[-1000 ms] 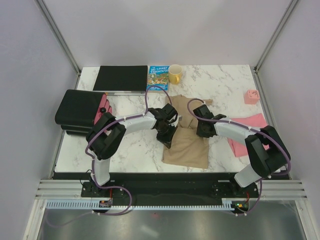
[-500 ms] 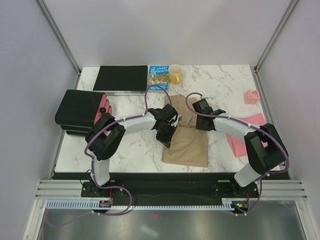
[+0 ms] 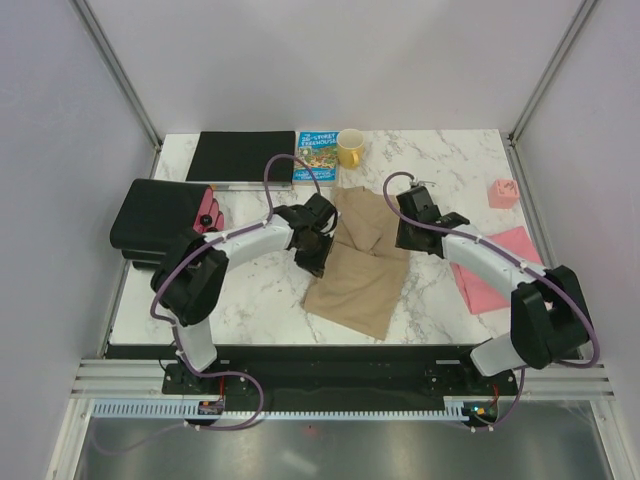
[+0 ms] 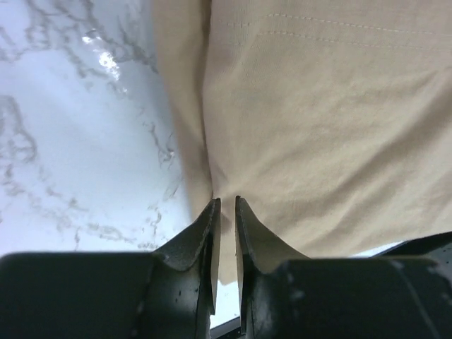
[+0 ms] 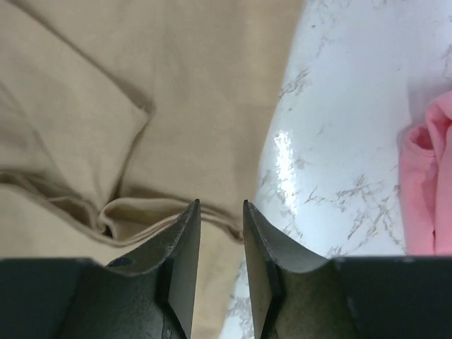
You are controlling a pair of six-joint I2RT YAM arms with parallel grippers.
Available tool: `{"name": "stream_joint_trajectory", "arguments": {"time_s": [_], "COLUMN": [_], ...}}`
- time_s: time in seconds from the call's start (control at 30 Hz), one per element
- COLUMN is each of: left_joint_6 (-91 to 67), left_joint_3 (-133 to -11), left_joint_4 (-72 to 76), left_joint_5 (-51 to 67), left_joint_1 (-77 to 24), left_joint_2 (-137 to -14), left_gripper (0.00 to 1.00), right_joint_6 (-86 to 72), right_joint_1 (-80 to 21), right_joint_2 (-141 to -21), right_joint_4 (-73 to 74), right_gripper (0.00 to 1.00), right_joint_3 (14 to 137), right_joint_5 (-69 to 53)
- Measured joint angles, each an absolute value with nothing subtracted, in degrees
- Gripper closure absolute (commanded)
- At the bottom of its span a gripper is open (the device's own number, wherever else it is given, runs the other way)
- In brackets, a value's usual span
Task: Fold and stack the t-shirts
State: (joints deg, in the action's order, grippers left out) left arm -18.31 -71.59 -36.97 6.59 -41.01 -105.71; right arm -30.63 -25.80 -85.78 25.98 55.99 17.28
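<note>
The tan t-shirt (image 3: 355,265) lies folded lengthwise in the middle of the table, its near end slanting to the left. My left gripper (image 3: 320,255) hovers over the shirt's left edge (image 4: 318,141). Its jaws (image 4: 226,200) stand a narrow gap apart, with nothing between them. My right gripper (image 3: 408,240) is over the shirt's right edge (image 5: 198,92), jaws (image 5: 221,203) open and empty above a folded sleeve. The pink t-shirt (image 3: 495,275) lies flat at the right, under my right arm; its edge (image 5: 424,191) shows in the right wrist view.
A pink-and-black drawer box (image 3: 160,215) stands at the left edge. Along the back are a black pad (image 3: 243,155), a blue book (image 3: 317,155) and a yellow mug (image 3: 351,148). A small pink block (image 3: 503,193) sits at the right.
My left gripper has let go of the tan shirt and drawn back to the left; the shirt's near end has swung left. My right gripper has opened wider and moved toward the back.
</note>
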Motion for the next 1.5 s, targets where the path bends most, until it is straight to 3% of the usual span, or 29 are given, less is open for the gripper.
{"name": "stream_joint_trajectory", "arguments": {"time_s": [0.13,0.23,0.33,0.47,0.73,1.17,1.5], "left_joint_6": [-18.1,-17.8,-17.6,-17.6,-17.9,-17.9,-17.9], "left_joint_3": [-71.6,-71.6,-70.5,-65.8,-58.8,-54.6,-54.0], "left_joint_4": [-38.3,-39.4,-39.3,-38.8,-37.3,-32.5,-31.3], "left_joint_5": [6.1,6.1,6.3,7.6,12.4,21.7,25.6], "left_joint_1": [-40.6,-40.6,-40.6,-39.5,-30.2,-30.5,-30.5], "left_joint_2": [-101.6,-98.7,-96.3,-94.9,-94.9,-95.1,-97.1], "left_gripper": [0.77,0.7,0.69,0.52,0.48,0.44,0.43], "right_joint_6": [-31.8,-33.2,-34.3,-35.3,-38.8,-43.2,-45.3], "right_joint_1": [-25.8,-26.0,-26.0,-26.0,-26.0,-26.5,-27.3], "right_joint_2": [-80.8,-78.6,-77.6,-71.9,-62.8,-55.7,-55.1], "right_joint_4": [27.0,27.9,28.9,29.3,25.7,19.9,15.9], "right_gripper": [0.63,0.52,0.48,0.44,0.44,0.45,0.45], "right_joint_3": [54.8,52.4,49.1,42.0,31.5,20.0,17.8], "right_joint_5": [13.2,10.7,7.5,2.8,-5.7,-14.5,-17.7]}}
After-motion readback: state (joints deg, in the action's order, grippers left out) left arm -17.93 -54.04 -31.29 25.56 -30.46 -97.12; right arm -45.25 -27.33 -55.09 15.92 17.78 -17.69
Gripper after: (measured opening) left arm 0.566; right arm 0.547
